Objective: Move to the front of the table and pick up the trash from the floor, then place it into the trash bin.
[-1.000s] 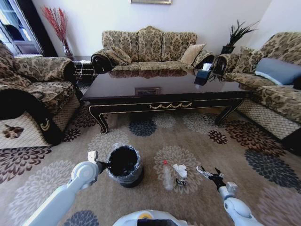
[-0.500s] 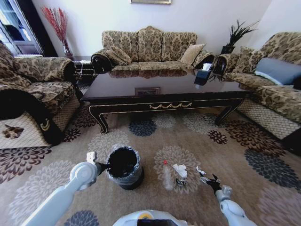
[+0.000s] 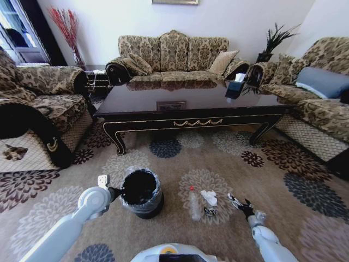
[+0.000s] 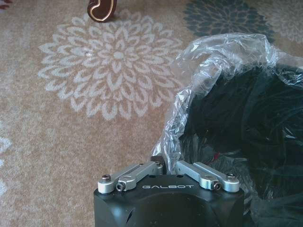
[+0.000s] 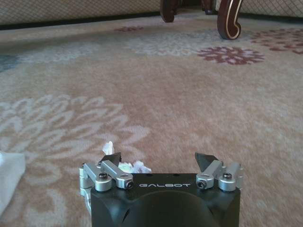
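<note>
Two grippers low over the flowered carpet, in front of the coffee table [image 3: 191, 103].

The left gripper [image 4: 168, 166] has its fingers closed on the clear liner at the rim of the black trash bin [image 3: 140, 191]. The right gripper [image 3: 238, 203] is spread wide and holds nothing; just beside it, toward the bin, lie the white paper wad [image 3: 209, 197], a tiny dark scrap [image 3: 209, 210] and the red-capped clear bottle [image 3: 194, 204].
</note>
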Controlling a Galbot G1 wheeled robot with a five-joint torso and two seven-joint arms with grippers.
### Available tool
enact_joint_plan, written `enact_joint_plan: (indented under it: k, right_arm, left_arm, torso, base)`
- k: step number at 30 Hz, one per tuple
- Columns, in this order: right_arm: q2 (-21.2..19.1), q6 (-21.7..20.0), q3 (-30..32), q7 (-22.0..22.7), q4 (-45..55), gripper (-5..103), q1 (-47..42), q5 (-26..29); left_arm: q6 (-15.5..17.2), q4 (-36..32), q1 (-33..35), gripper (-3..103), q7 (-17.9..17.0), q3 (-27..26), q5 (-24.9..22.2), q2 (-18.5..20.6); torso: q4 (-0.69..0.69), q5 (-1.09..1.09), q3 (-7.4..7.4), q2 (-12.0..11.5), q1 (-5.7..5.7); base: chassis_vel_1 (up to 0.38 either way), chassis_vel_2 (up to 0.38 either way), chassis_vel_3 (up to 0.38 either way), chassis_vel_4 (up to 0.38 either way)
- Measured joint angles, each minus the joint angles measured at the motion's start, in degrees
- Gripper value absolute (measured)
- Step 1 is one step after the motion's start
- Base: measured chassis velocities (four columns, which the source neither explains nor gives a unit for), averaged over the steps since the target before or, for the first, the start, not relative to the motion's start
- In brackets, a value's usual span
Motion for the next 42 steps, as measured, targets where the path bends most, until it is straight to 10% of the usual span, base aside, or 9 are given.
enact_joint_plan:
  k: [7,29,42]
  right_arm:
    - [0.1,-0.1,0.3,-0.4,-1.2,84,0.5,0.3]
    - [2.1,0.7,1.2,-1.1,1.0,3,-1.8,-2.3]
    - [1.6,0.4,2.5,-0.4,7.3,0,-5.4,-1.6]
  left_arm:
    - [0.0,0.0,0.2,0,0.0,-0.1,0.2,-0.5]
    - [0.0,1.3,-0.2,0,0.5,0.1,2.8,-1.7]
    - [0.0,1.3,-0.1,0,0.6,0.2,3.0,-2.4]
  torso:
    - [0.0,-0.01,0.0,0.0,0.0]
    - [0.0,-0.01,0.0,0.0,0.0]
    - [0.0,0.0,0.0,0.0,0.0]
  base:
    - [0.0,0.0,0.0,0.0]
    - [0.0,0.0,0.0,0.0]
    - [0.0,0.0,0.0,0.0]
